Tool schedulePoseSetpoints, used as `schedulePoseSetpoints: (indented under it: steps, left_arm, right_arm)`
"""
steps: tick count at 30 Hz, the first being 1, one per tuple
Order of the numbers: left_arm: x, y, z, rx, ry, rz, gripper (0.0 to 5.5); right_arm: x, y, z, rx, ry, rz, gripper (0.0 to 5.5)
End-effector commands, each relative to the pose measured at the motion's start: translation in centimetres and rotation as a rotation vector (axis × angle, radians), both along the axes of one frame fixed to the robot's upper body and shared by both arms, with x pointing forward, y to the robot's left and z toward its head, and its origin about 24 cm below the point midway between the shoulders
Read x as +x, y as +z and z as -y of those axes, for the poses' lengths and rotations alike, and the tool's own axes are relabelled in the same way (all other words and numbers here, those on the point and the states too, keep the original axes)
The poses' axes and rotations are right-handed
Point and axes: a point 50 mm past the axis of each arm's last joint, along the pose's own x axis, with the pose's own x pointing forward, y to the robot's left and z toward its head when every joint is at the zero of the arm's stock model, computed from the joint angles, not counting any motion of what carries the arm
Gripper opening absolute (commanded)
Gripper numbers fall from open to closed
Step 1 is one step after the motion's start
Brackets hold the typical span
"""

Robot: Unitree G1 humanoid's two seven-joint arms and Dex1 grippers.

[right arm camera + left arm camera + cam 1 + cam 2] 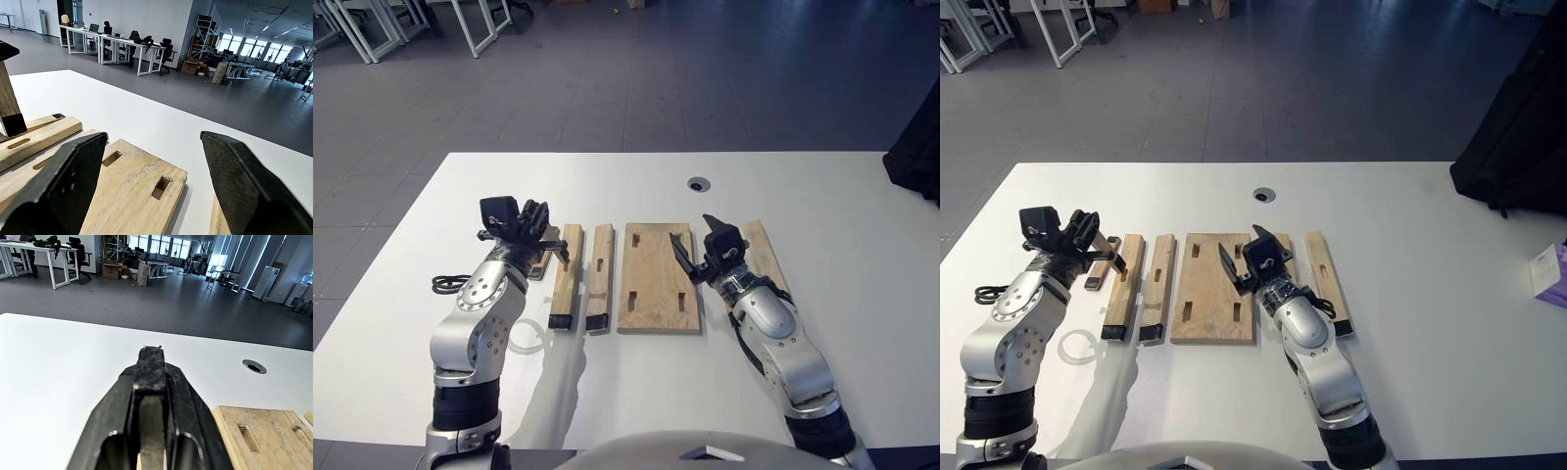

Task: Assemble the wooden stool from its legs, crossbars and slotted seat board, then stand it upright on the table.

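Noted left gripper (546,245) jaws clamped on a crossbar (542,264) (small, dark-tipped); right gripper (690,231) jaws wide above seat board (651,279) on counter (822,196).

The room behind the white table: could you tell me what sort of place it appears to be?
Probably an open-plan lab or workshop office: rows of white desks with office chairs, metal shelving and cardboard boxes on a wide grey floor.
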Motion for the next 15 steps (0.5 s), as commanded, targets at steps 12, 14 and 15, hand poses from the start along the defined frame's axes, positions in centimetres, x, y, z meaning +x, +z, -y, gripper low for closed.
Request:
schedulePoseSetpoints:
  steps: [12,14,15]
  left_arm:
    - [-1.1,-3.1,-0.8,0.036,0.111,-0.058,0.44]
    - [-1.5,-3.6,-0.9,0.034,0.132,-0.076,0.44]
    - [-1.8,-4.0,-0.9,0.035,0.142,-0.092,0.44]
  right_arm:
    - [0.6,0.3,0.1,-0.019,0.005,0.014,3.5]
    - [0.7,0.3,0.1,-0.02,0.0,0.017,3.5]
    - [0.7,0.3,0.1,-0.02,-0.003,0.018,3.5]
